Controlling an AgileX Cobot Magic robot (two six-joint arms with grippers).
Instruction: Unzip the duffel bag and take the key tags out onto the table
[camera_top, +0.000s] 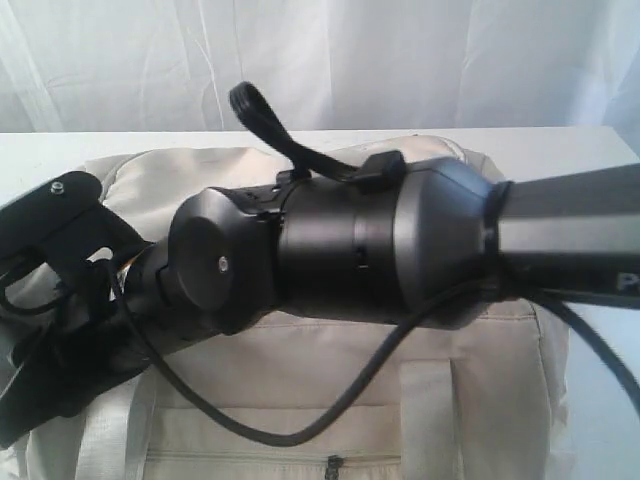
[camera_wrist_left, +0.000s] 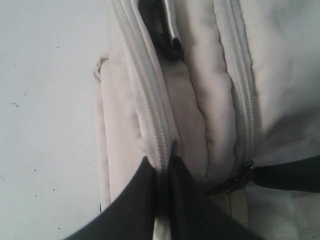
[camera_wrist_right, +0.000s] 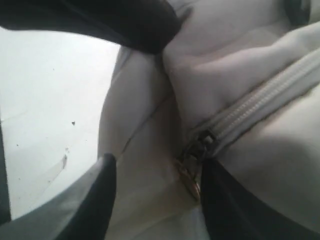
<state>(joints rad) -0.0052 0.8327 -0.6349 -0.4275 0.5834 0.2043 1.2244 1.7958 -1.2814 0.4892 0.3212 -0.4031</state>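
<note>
The cream duffel bag (camera_top: 330, 360) lies on the white table (camera_top: 560, 140), and both arms crowd over its left end. My left gripper (camera_wrist_left: 160, 165) is shut, pinching the bag's fabric along a closed zipper band (camera_wrist_left: 147, 100). A second closed zipper (camera_wrist_left: 245, 95) runs beside it and ends at a dark metal zipper pull (camera_wrist_left: 231, 183). My right gripper (camera_wrist_right: 157, 167) is open at that pull (camera_wrist_right: 191, 172), which hangs just beside one of its fingers (camera_wrist_right: 225, 200) with no grip on it. The key tags are hidden.
The right arm's thick wrist (camera_top: 380, 245) and its cable (camera_top: 250, 430) block much of the exterior view. A black strap fitting (camera_wrist_left: 165, 40) sits between the two zippers. A front pocket zipper (camera_top: 335, 462) shows low on the bag. Bare table (camera_wrist_left: 45, 100) lies beside the bag's end.
</note>
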